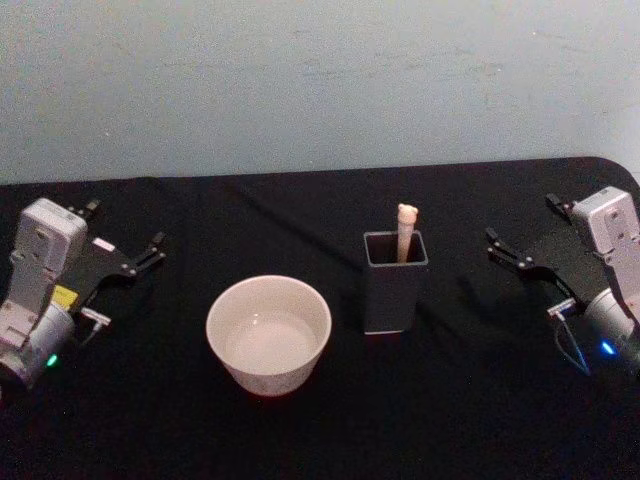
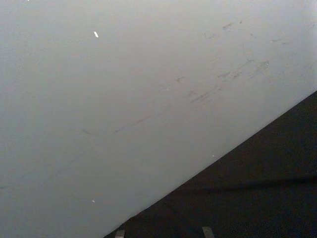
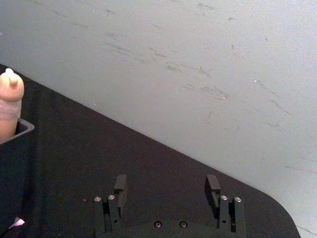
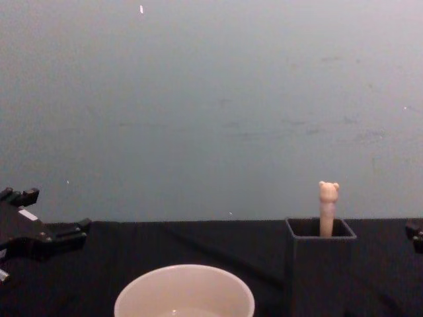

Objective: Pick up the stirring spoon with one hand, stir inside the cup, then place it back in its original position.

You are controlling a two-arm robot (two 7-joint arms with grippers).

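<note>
The stirring spoon [image 1: 405, 232] looked light and stiff, best pinched just below its bear head above the dark grey holder [image 1: 393, 295]; the left gripper [image 1: 125, 228] and right gripper [image 1: 520, 219] sat wide open.

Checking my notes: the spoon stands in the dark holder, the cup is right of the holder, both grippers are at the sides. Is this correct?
No. The head view shows the cup left of the dark holder. The rest holds: the spoon stands in the holder, and the left gripper and right gripper are at the sides.
</note>
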